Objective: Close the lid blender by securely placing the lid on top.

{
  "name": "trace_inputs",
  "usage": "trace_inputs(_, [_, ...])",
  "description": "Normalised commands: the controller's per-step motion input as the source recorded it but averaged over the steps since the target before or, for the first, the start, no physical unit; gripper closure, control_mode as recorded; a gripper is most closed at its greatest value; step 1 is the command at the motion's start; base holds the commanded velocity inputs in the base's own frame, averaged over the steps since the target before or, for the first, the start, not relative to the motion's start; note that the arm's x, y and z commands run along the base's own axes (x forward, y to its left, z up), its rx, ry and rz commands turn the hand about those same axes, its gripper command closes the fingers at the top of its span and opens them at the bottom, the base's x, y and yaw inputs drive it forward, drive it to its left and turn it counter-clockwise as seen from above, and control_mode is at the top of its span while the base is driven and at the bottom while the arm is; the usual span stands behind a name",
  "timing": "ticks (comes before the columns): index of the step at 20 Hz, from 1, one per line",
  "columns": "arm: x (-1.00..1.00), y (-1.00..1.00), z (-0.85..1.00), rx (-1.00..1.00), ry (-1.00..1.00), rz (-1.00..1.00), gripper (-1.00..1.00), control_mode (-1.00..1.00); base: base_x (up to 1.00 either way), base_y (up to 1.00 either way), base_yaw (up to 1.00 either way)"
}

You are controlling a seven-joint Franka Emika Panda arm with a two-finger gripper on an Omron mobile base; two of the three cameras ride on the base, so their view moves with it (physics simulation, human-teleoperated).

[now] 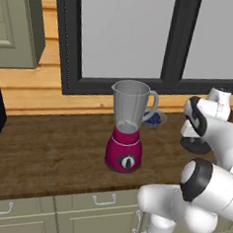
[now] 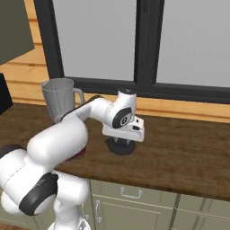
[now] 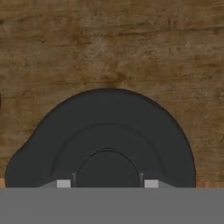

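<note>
Gripper clamped on the lid, low on the counter

The gripper (image 2: 122,143) sat at frame centre, fingers closed on the lid (image 3: 105,140)'s knob; the open blender (image 1: 127,129) stood left. A shallow pinch could slip when lifted.

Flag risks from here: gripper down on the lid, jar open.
1. The gripper is shut on the lid's small centre knob, a narrow hold; the lid could tilt or slip on lifting.
2. The blender jar is tall; carried low, the lid could hit its rim or handle and tip it.
3. The bowl sits close behind the jar and could get knocked.
</note>
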Motion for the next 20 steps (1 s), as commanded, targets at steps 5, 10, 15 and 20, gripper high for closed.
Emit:
trace_inputs(5, [-0.33, 0.42, 1.00, 0.00, -0.02, 0.00, 1.00, -1.00, 0.00, 0.00, 0.00])
trace_inputs(10, [-0.34, 0.30, 1.00, 0.00, -0.07, 0.00, 1.00, -1.00, 0.00, 0.00, 0.00])
trace_inputs(15, [-0.21, 0.31, 1.00, 0.00, -0.08, 0.00, 1.00, -1.00, 0.00, 0.00, 0.00])
trace_inputs(20, [-0.09, 0.35, 1.00, 0.00, -0.07, 0.00, 1.00, -1.00, 0.00, 0.00, 0.00])
